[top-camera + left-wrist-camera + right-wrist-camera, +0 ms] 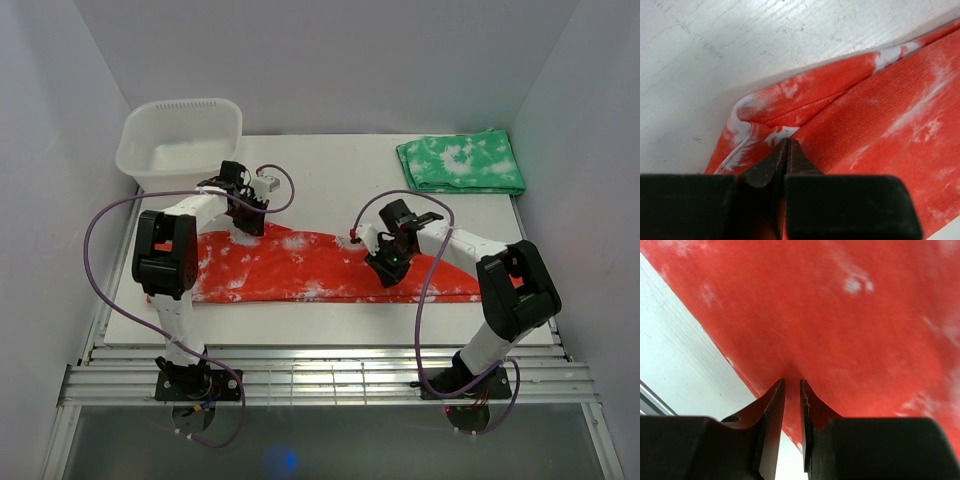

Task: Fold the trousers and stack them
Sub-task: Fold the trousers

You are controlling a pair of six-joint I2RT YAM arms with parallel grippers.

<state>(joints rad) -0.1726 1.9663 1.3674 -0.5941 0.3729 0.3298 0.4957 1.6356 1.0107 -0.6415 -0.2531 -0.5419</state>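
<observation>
Trousers [310,268] lie flat near the basin [178,150]. The left gripper [787,144], nearer the basin, pinches their edge, fingers pressed together. The right gripper [792,382], farther off, closes over flat cloth, fingers nearly touching.

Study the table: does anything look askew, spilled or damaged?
Nothing is spilled or damaged. The trousers lie unevenly: their far edge arches, and cloth bunches where the left gripper pinches a corner.

The trousers [880,115] are matt twill-weave cloth, the table [715,60] a white matt board, seemingly grained wood
</observation>
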